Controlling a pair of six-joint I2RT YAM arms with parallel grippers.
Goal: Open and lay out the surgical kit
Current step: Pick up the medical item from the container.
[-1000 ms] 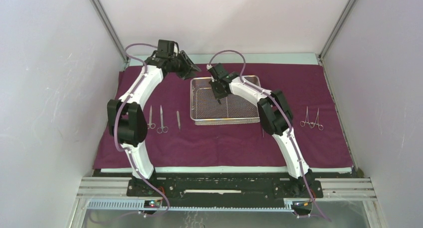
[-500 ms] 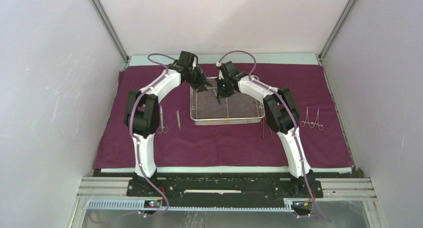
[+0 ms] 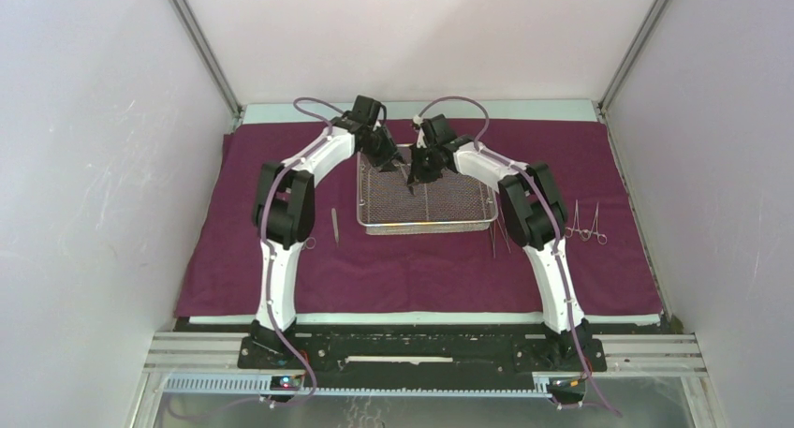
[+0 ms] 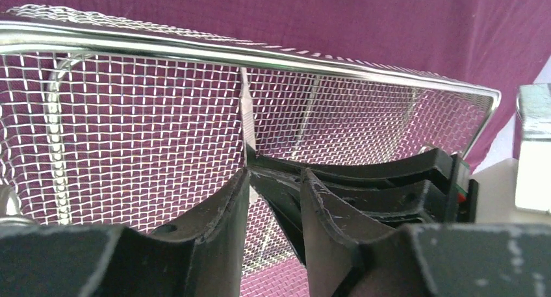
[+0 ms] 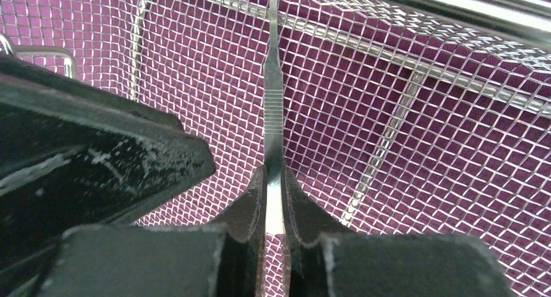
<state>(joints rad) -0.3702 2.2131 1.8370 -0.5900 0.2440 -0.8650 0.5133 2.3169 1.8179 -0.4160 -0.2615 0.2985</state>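
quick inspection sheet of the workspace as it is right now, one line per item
surface: maroon cloth spread flat over the table.
job's things: wire-mesh tray at centre back; tweezers on the cloth left of it; forceps far right; thin instruments by its front right corner, partly hidden by the arm.
clutter: nothing seen.
grippers: right claw shut on a thin steel instrument over the tray; left claw open beside that instrument.
cables: purple cables loop along both arms.
surroundings: white enclosure walls; aluminium rail at the near edge.
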